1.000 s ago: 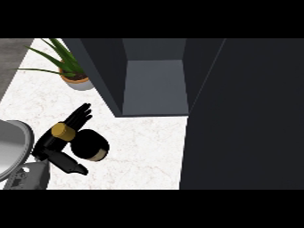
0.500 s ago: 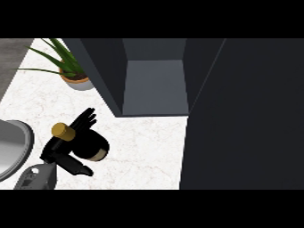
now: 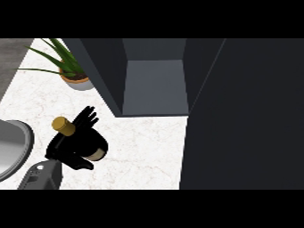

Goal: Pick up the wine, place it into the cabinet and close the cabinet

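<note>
Grasp step: left hand (image 3: 72, 149), fingers still open beside the dark wine bottle with gold cork (image 3: 64, 125), at 8 o'clock on the white marble table (image 3: 147, 147). Next, I'd judge: close the fingers, then lift toward 1 o'clock into the open dark grey cabinet (image 3: 155, 84). Right hand unseen.

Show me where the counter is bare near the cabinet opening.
Bare white marble counter runs between the left hand open at the dark wine bottle and the open dark cabinet. Crowded toward the potted plant and steel sink.

wine (image 3: 88, 144) mostly hidden by left hand (image 3: 72, 149)
</note>
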